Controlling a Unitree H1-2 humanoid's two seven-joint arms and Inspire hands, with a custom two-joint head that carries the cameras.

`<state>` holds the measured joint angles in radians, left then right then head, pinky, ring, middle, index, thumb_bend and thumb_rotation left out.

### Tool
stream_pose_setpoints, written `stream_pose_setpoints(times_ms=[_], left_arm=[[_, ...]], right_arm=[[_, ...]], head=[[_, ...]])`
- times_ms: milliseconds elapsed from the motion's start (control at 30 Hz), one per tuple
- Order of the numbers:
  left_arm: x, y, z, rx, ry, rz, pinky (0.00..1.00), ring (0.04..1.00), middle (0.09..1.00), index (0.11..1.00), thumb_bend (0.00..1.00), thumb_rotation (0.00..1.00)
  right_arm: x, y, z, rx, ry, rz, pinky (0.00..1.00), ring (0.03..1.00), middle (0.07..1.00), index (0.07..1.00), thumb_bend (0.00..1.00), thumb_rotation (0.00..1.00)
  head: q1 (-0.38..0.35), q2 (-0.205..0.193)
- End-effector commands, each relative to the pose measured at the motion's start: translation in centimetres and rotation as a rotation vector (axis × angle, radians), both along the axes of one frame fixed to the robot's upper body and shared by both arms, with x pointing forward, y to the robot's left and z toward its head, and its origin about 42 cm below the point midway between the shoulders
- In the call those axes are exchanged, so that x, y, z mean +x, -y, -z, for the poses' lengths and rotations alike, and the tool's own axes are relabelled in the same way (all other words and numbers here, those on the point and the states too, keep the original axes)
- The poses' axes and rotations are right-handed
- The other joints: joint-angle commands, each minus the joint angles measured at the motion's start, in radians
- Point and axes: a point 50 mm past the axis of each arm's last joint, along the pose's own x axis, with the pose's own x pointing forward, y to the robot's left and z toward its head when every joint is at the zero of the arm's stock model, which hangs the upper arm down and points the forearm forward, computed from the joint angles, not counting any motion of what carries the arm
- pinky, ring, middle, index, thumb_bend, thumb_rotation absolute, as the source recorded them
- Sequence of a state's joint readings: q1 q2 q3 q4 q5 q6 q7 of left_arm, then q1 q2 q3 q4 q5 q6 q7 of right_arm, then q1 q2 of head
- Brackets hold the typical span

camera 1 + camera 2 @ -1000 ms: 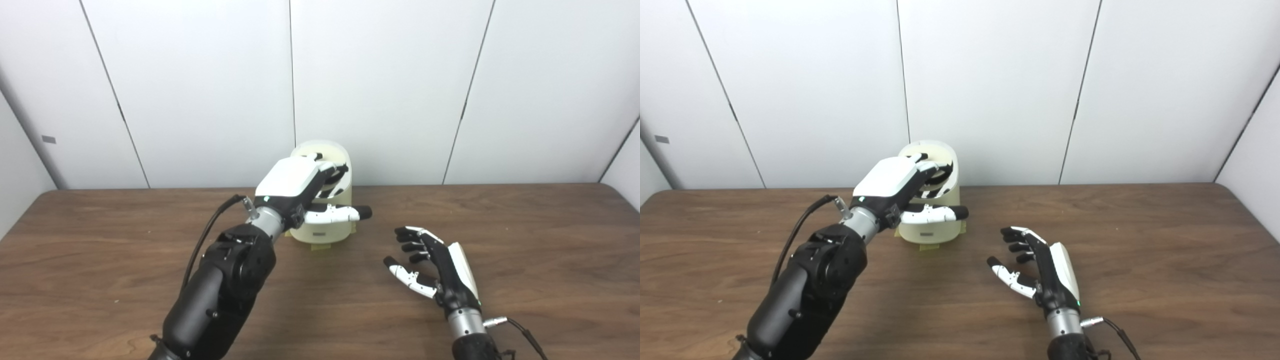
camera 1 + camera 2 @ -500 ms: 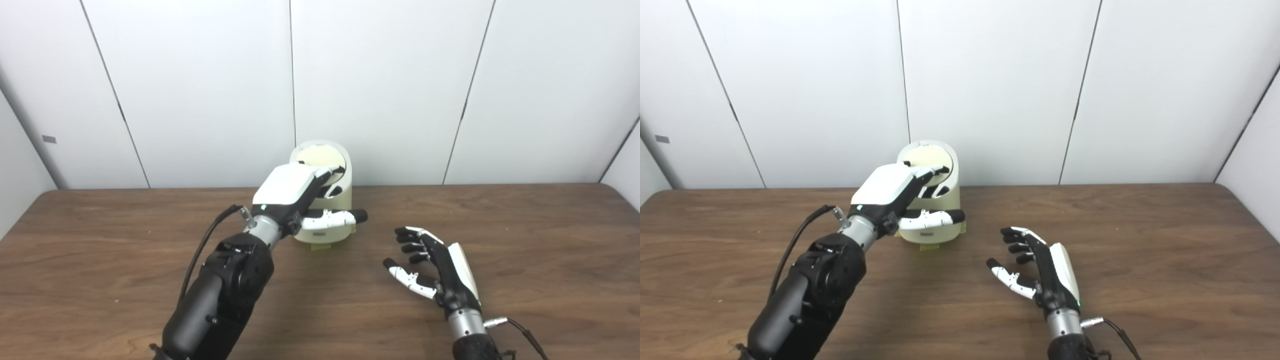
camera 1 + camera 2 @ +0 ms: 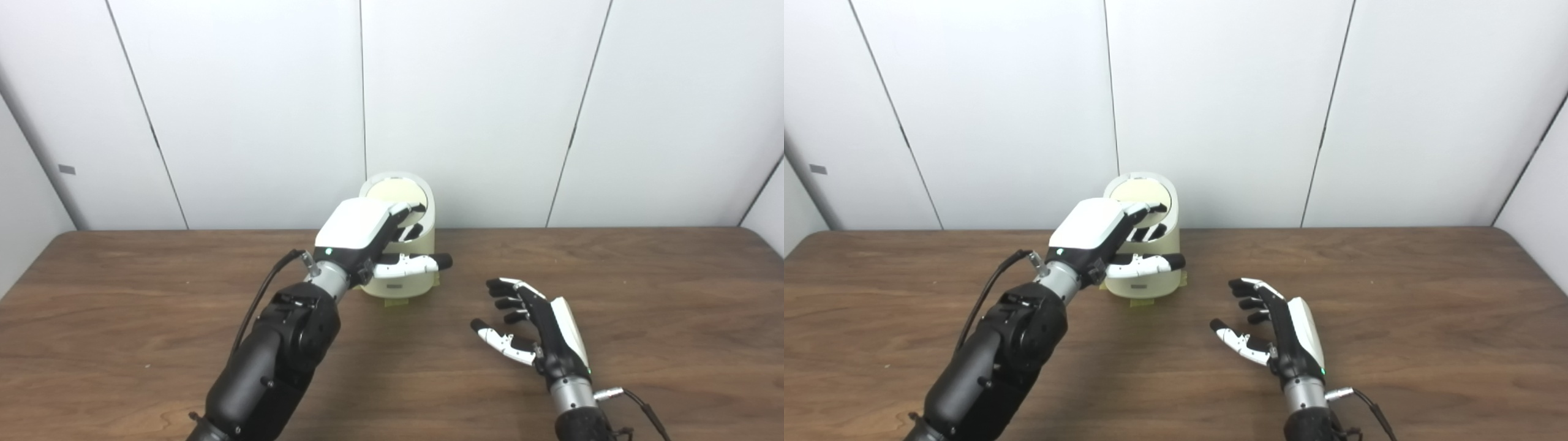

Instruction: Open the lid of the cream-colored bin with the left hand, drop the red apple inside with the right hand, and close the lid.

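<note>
The cream-colored bin point(image 3: 405, 283) stands at the table's far middle, against the wall. Its round lid point(image 3: 395, 195) sits tilted toward me in the top ring and looks shut. My left hand point(image 3: 361, 229) is at the bin's front. Its fingers are spread at the lid's lower edge and its thumb stretches across the bin's face; it holds nothing. My right hand point(image 3: 539, 327) hovers part open just above the table to the right of the bin, palm turned left, empty. No red apple shows in either view.
Yellowish tape point(image 3: 392, 302) peeks out under the bin's base. The wooden table point(image 3: 643, 288) runs wide on both sides. White wall panels point(image 3: 478, 110) close off the back just behind the bin.
The lid, raised a second ago with my left fingers reaching in under it, has dropped back into the ring. My left hand has pulled back slightly. The camera shifted a little. The right hand stayed put.
</note>
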<state>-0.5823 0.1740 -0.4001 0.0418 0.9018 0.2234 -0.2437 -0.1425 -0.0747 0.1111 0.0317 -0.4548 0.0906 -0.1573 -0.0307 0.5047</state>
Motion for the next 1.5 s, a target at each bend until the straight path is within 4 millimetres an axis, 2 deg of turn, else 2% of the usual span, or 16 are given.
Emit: stream_pose_setpoints(times_ms=[0,33,133,467,567,667,733,800,833,867,967,1067,1167,1367,1467], left_arm=[[0.7,-0.6,-0.2,-0.016,0.015,-0.029,0.92,0.899,0.905,0.907,0.77,1.0],[0.7,-0.6,-0.2,-0.035,0.032,-0.028,0.94,0.954,0.948,0.953,0.75,1.0],[0.5,-0.6,-0.3,-0.056,0.046,-0.006,0.99,0.995,0.993,0.994,0.72,1.0],[0.2,-0.7,0.0,-0.165,0.111,0.016,1.0,1.0,1.0,1.0,0.7,1.0],[-0.3,-1.1,0.0,-0.267,0.206,0.019,0.99,1.0,1.0,1.0,0.6,1.0],[-1.2,-1.9,-0.2,-0.391,0.276,0.042,0.88,0.985,0.98,0.967,0.43,1.0],[-2.0,-2.9,0.1,-0.464,0.284,0.053,0.79,0.948,0.939,0.917,0.3,1.0],[-2.8,-3.8,0.6,-0.503,0.283,0.061,0.74,0.916,0.918,0.897,0.24,0.97],[-3.2,-4.4,0.9,-0.529,0.283,0.061,0.72,0.907,0.913,0.893,0.23,0.95],[-3.7,-5.0,1.3,-0.55,0.287,0.057,0.73,0.886,0.897,0.877,0.21,0.87],[-4.7,-6.5,2.2,-0.625,0.303,0.027,0.74,0.854,0.868,0.85,0.23,0.79],[-5.6,-8.2,3.0,-0.722,0.306,0.001,0.74,0.834,0.846,0.834,0.25,0.74],[-6.2,-9.5,3.7,-0.809,0.273,-0.01,0.73,0.818,0.832,0.835,0.22,0.65],[-6.9,-11.3,6.0,-0.918,0.169,-0.067,0.68,0.791,0.822,0.812,0.17,0.6],[-7.5,-11.7,7.2,-0.966,0.114,-0.095,0.7,0.8,0.828,0.808,0.18,0.6]], right_arm=[[0.8,-0.5,-1.4,0.002,0.047,-0.018,0.59,0.694,0.728,0.726,0.3,0.21],[0.8,-0.5,-1.4,-0.001,0.045,-0.016,0.59,0.695,0.727,0.726,0.3,0.21],[0.8,-0.4,-1.4,-0.004,0.043,-0.018,0.6,0.696,0.727,0.725,0.3,0.21],[0.8,-0.4,-1.3,0.002,0.031,-0.029,0.6,0.697,0.726,0.727,0.29,0.23],[0.8,-0.4,-1.3,-0.005,0.029,-0.027,0.59,0.694,0.726,0.727,0.29,0.23],[0.8,-0.3,-1.3,0.0,0.037,-0.028,0.6,0.699,0.73,0.728,0.29,0.24],[0.9,-0.3,-1.4,-0.011,0.046,-0.022,0.59,0.69,0.72,0.716,0.28,0.19],[0.9,-0.3,-1.4,-0.027,0.063,-0.022,0.55,0.657,0.696,0.695,0.29,0.13],[0.9,-0.2,-1.4,-0.029,0.072,-0.023,0.54,0.648,0.69,0.69,0.29,0.11],[0.9,-0.2,-1.4,-0.028,0.081,-0.023,0.53,0.637,0.681,0.683,0.3,0.07],[0.8,0.0,-1.3,-0.024,0.109,-0.018,0.51,0.62,0.664,0.669,0.32,0.05],[0.7,0.1,-1.4,-0.017,0.118,0.003,0.48,0.592,0.639,0.659,0.33,0.05],[0.7,0.2,-1.4,0.015,0.12,0.019,0.46,0.581,0.632,0.66,0.33,0.09],[0.4,0.6,-1.4,0.049,0.12,0.02,0.54,0.635,0.668,0.663,0.32,0.14],[0.3,0.9,-1.4,0.053,0.124,0.02,0.52,0.63,0.669,0.666,0.32,0.15]], head=[[0.0,0.0],[0.001,0.0],[0.006,-0.003],[0.002,-0.004],[0.001,-0.001],[0.004,0.0],[0.004,-0.001],[0.002,-0.002],[0.001,-0.002],[0.001,-0.001],[0.003,0.001],[0.003,0.002],[-0.001,0.005],[-0.007,0.009],[-0.009,0.012]])
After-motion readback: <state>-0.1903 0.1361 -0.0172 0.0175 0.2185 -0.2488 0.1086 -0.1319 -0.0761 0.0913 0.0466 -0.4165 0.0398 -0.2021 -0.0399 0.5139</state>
